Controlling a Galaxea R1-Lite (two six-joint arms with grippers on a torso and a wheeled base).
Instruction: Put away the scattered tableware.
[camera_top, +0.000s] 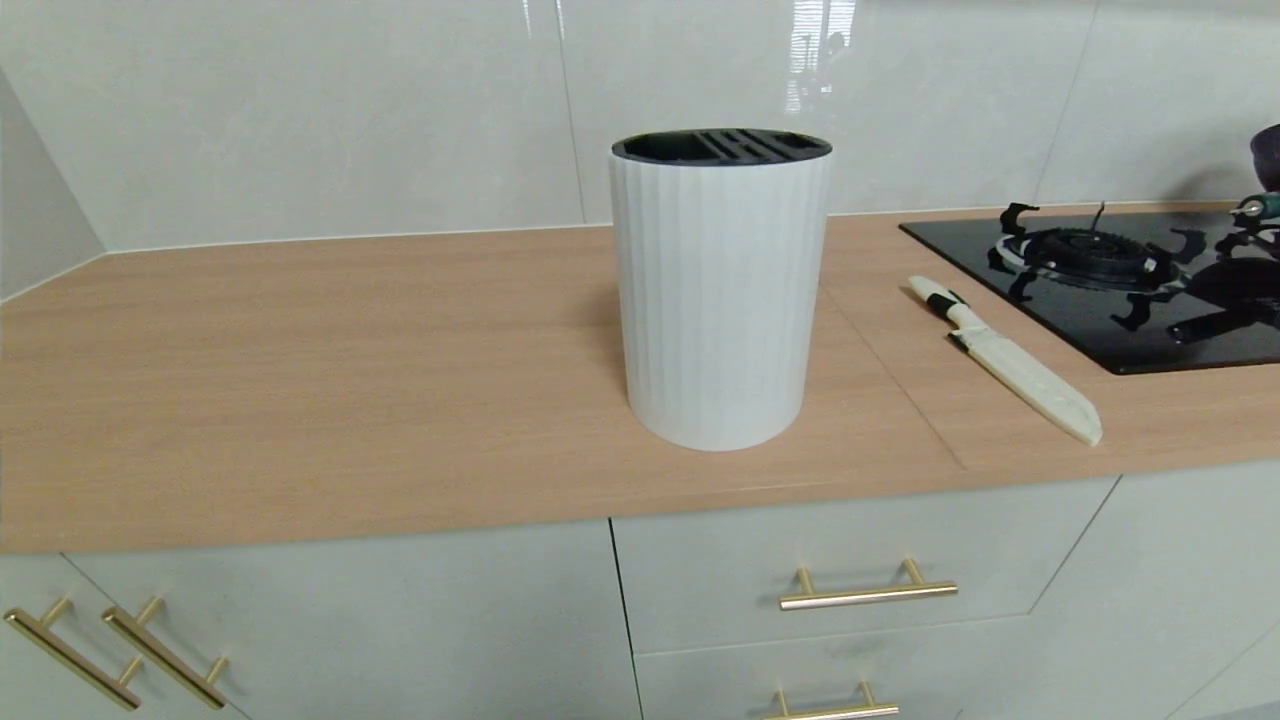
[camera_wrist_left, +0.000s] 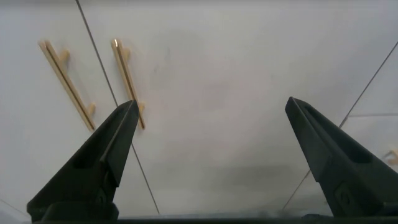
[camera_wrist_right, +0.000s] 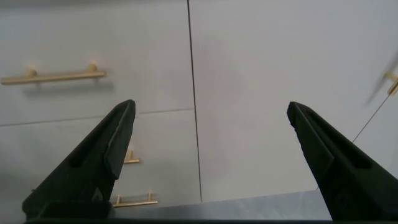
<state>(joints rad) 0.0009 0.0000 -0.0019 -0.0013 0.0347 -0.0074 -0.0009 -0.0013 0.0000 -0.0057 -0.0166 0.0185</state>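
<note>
The left gripper (camera_wrist_left: 212, 101) hangs with its jaws wide apart and empty before pale cabinet doors (camera_wrist_left: 217, 68) with gold handles (camera_wrist_left: 127, 84). The right gripper (camera_wrist_right: 211, 104) is likewise spread and empty, facing drawer fronts (camera_wrist_right: 261, 93). On the wooden countertop (camera_top: 300, 380), the white knife (camera_top: 1005, 360) lies flat between the ribbed white knife block (camera_top: 715, 300) and the black hob (camera_top: 1080, 325), apart from the block.

A white knife (camera_top: 1005, 360) is lying flat on the table (camera_top: 300, 380), right of a ribbed white holder (camera_top: 718, 300) standing upright.
</note>
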